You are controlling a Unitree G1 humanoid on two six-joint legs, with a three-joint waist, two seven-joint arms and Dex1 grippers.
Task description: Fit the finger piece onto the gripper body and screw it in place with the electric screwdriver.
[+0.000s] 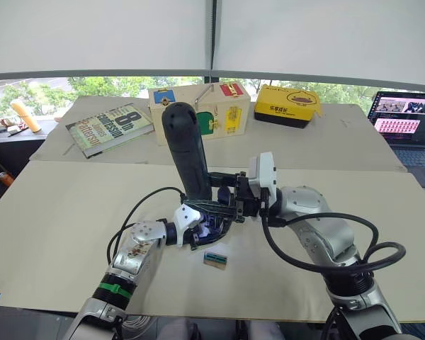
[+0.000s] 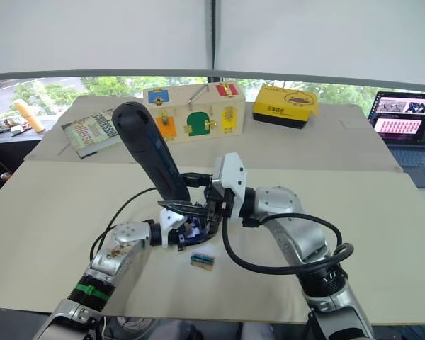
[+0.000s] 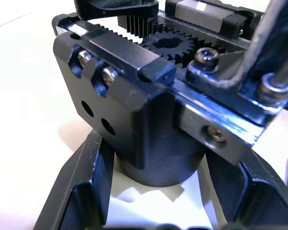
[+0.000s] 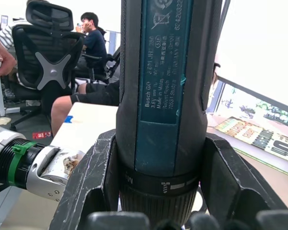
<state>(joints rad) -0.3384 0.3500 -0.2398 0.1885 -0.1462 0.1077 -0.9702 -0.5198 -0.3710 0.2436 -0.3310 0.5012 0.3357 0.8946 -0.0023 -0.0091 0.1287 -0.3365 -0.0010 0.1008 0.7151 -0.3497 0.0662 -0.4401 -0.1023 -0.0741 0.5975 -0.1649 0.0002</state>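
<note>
Black electric screwdriver [image 1: 188, 152] stood near-upright in the right end effector [image 1: 230, 202], fingers clamped on its barrel, bit end down at the gripper body [image 3: 134, 120]. Left end effector [image 1: 198, 223] had closed round the gripper body's round base, holding it on the tabletop [image 1: 64, 234] approx. mid-front. Judged: screwing stage underway; 2 screw heads sat in the block, 2 holes below them looked empty, so fastening was prob. not finished. Finger piece couldn't be told apart from the assembly. Small green-and-tan block [image 1: 214, 259] lay just in front, clear of the work. Wooden latch box [image 1: 223, 106], book [image 1: 108, 127], yellow case [image 1: 287, 105] well behind; laptop [image 1: 405, 124] far right. Nothing blocked the tool.
</note>
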